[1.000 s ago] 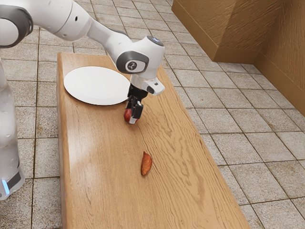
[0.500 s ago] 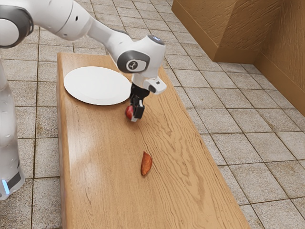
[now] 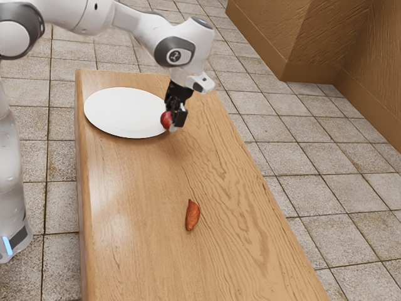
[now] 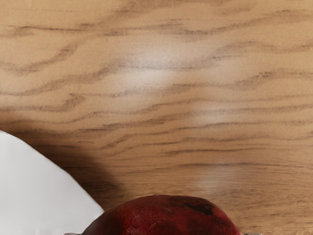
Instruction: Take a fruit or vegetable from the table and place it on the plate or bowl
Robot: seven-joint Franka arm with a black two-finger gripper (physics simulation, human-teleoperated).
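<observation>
My gripper (image 3: 170, 120) is shut on a dark red round fruit (image 3: 166, 119) and holds it in the air over the near right rim of the white plate (image 3: 125, 111). Under my hand the red fruit (image 4: 161, 215) looms large, with a corner of the plate (image 4: 34, 196) beside it and wood grain beyond. An orange sweet potato (image 3: 192, 214) lies on the wooden table (image 3: 144, 207), well in front of the gripper toward the table's near end.
The long table stands on a tiled floor, with its edges at both sides of the exterior view. A wooden wall unit (image 3: 313, 37) stands at the upper right, far from the arm.
My gripper has risen and carried the red fruit toward the upper left of the exterior view, from over bare table to the plate's edge. The sweet potato has stayed put.
</observation>
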